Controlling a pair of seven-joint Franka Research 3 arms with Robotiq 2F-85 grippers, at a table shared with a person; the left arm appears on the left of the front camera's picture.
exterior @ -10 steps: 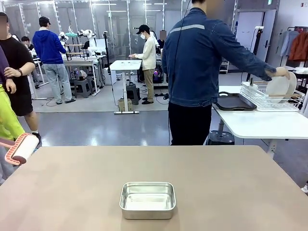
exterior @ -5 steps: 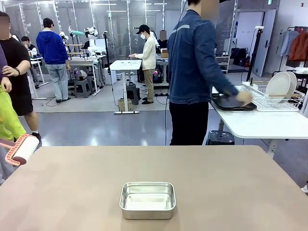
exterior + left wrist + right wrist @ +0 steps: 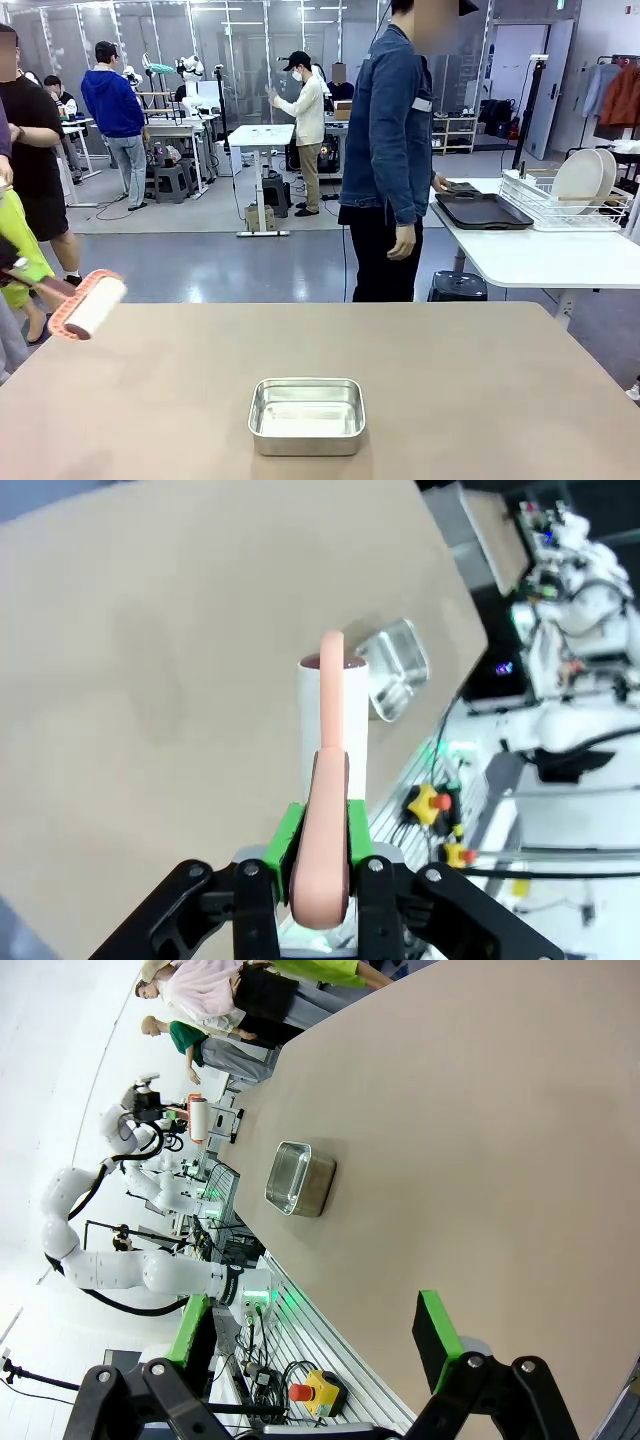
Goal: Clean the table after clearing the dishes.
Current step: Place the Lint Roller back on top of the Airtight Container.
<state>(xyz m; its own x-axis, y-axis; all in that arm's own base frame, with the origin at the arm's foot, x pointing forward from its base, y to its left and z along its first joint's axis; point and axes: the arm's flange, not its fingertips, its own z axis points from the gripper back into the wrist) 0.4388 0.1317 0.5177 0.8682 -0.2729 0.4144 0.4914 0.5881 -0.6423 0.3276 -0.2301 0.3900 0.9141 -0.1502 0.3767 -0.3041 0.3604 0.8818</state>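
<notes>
The desk (image 3: 480, 390) is broad, with a plain matte beige-brown top and rounded corners, spread beneath the jaws of both arms. Two round white plates (image 3: 585, 178) stand on edge, upright, far beyond the jaws; dark brown trays (image 3: 482, 212) lie flat beside them.

A robotics lab hall is showing here; people (image 3: 118, 120) are standing about at work tables (image 3: 262, 135) on a shiny grey floor; glass partitions are lining the back; a white robot arm (image 3: 120, 1265) with cables and a red stop button (image 3: 303, 1392) is sitting beside the beige table (image 3: 480, 380).
</notes>
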